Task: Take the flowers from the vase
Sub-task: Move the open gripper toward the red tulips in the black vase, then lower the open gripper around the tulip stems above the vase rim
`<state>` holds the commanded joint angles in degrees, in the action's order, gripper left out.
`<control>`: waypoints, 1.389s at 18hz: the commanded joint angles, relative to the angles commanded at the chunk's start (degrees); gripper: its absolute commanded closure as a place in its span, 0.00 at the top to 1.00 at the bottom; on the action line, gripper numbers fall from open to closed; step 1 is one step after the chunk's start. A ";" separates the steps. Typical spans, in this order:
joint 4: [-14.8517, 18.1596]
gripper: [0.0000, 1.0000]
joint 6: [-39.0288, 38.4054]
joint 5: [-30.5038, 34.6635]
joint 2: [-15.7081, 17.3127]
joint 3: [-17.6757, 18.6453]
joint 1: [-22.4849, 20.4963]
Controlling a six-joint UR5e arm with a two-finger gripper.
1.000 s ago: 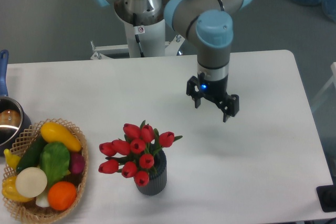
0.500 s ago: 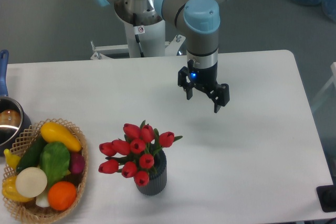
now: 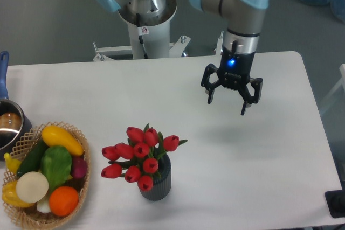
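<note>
The flowers (image 3: 139,153), a bunch of red tulips with green leaves, stand in the vase (image 3: 158,181), a small dark ribbed cylinder near the front of the table. My gripper (image 3: 228,103) hangs above the table well to the upper right of the bunch, apart from it. Its fingers are spread open and hold nothing.
A wicker basket (image 3: 81,187) with several toy vegetables sits at the front left. A metal pot (image 3: 8,125) with a blue handle stands at the left edge. The arm's base (image 3: 145,20) rises behind the white table (image 3: 269,176).
The gripper swung left and back, then moved right again; it now hangs further right than a second ago and has turned about its wrist. The flowers and vase have not moved.
</note>
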<state>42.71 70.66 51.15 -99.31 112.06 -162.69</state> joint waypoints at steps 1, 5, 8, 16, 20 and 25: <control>0.09 1.00 0.00 0.35 0.00 0.09 0.26; 0.00 1.00 -0.35 -2.27 -0.52 -0.17 2.28; -0.09 1.00 -0.44 -11.13 -2.90 -1.40 4.04; -0.26 1.00 -0.61 -15.90 -8.70 -8.95 10.63; -0.26 1.00 -0.53 -21.35 -9.49 -9.58 11.34; -0.35 1.00 -0.53 -21.97 -11.07 -10.89 11.60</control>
<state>42.36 70.14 29.18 -110.39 101.17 -151.08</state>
